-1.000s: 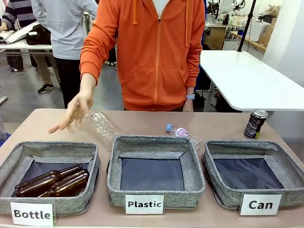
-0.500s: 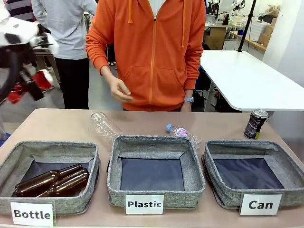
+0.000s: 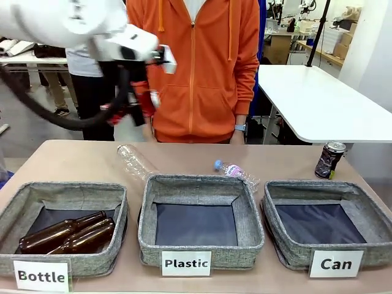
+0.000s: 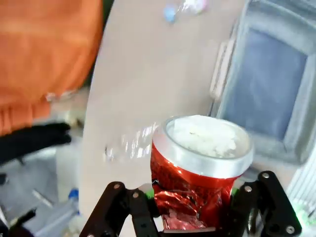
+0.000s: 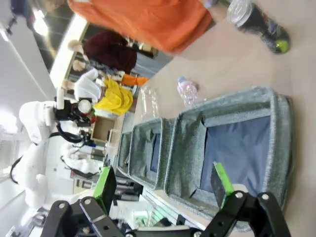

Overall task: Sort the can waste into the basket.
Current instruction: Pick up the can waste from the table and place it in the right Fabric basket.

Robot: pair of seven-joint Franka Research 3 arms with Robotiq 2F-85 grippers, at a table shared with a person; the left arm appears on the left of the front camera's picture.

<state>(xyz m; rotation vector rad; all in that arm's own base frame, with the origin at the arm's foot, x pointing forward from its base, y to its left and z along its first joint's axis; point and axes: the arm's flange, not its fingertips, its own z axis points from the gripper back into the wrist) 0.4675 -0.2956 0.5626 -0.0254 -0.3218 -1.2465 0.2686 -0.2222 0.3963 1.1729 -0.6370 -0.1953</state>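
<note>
Two cans are in play. At the left, the white left arm (image 3: 67, 24) comes in high over the far side of the tan table (image 3: 73, 162), in front of a person's orange hooded jacket (image 3: 202, 67). Its left pincer (image 3: 131, 104) (image 4: 190, 197) is clenched on the crushed red metal can (image 3: 146, 101) (image 4: 197, 168), which looks blurred from the front. In the left wrist view the can's long axis runs across the fingers. Its silver-rimmed end sticks out sideways with its face turned up toward the wrist, and the pads press its crumpled sides.

At the right, the dark blue-black can with a silver top (image 3: 329, 159) (image 5: 252, 19) stands upright near the table's far right corner. It is just behind the square grey woven basket labelled "Can" (image 3: 282, 245) (image 5: 279, 148). That basket sits at the near right edge, its dark lining open to view. In the right wrist view the right pincer (image 5: 163, 185) is released, its green pads spread wide above that basket with nothing between them.
</note>
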